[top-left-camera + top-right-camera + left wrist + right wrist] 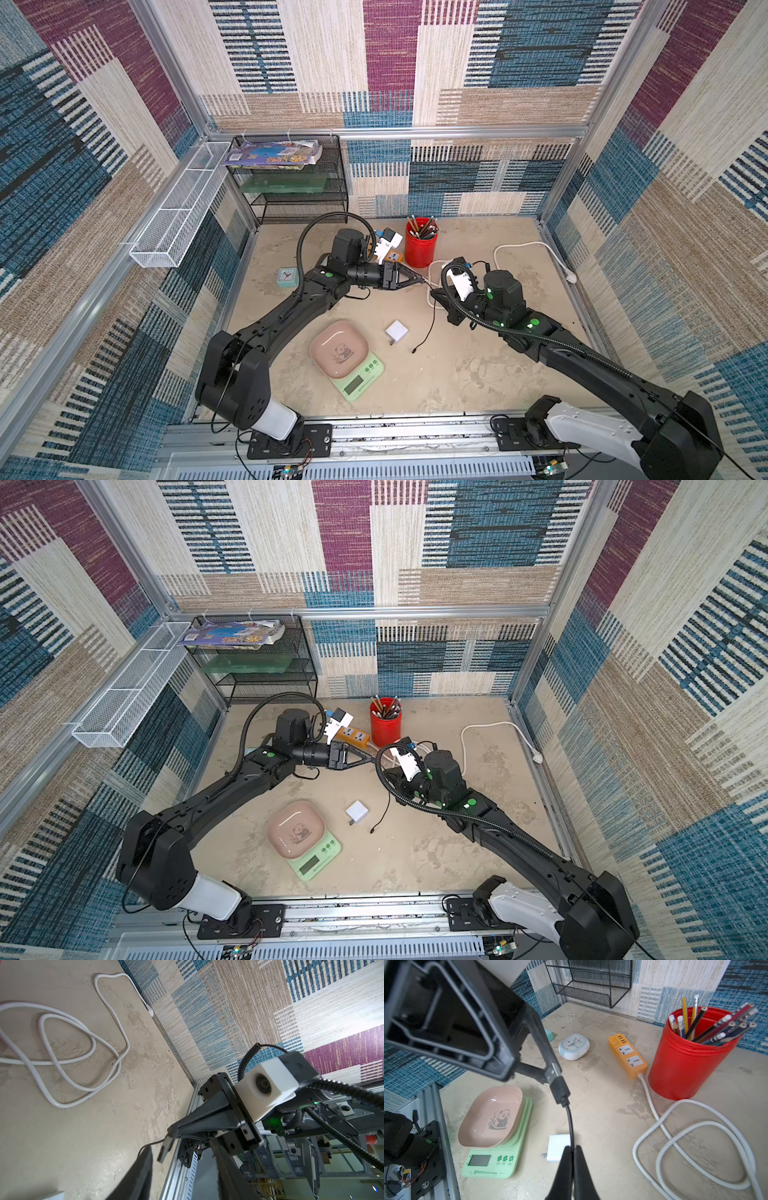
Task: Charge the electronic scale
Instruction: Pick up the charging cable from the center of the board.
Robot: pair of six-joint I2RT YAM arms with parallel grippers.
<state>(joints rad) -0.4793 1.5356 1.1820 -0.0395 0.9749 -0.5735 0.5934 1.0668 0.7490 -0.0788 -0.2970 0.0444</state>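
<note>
— Where's my right gripper (572, 1152) at?
— Pressed together on the black cable (569, 1122), a little way down from its USB plug (559, 1086). My left gripper (419, 281) meets it at the plug, jaws on either side of the metal end. They do not grip it yet.
— And the scale?
— The scale (494, 1164) sits flat on the table (602, 1105), below both grippers and back toward my base, pink bowl (481, 1126) on top. A white charger (555, 1147) lies just beside it, on the side nearer the right gripper.
— Further out?
— Past the grippers I see an orange strip (628, 1056), a red pencil cup (683, 1068), and loops of white cord (652, 1103) off to the right. The table is mottled beige, stone-like; woven patchwork walls (395, 62) in blue, tan and maroon close three sides.
</note>
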